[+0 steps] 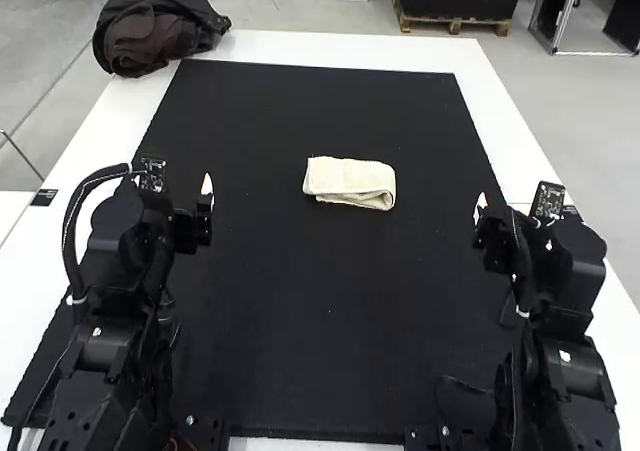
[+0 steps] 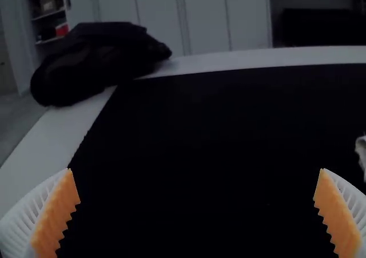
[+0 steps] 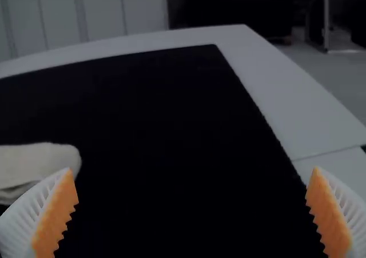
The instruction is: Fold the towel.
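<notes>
Here we go, black all over on both the left arm [image 1: 105, 341] and the right arm [image 1: 570, 356], with chunky housings, punched holes and pale screw heads! We've got a black cable [image 1: 72, 233] looping, a white tie cinching it, and white-flecked circuit boards [image 1: 153, 174]. Now the left gripper [image 1: 207, 187] and right gripper [image 1: 480, 207], white ribbed fingers [image 2: 18, 226] with toothed orange pads [image 2: 56, 215]

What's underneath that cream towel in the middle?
The folded towel rests on the black mat, which shows all around it. Whatever lies directly beneath the towel is covered, so I can't tell.
</notes>
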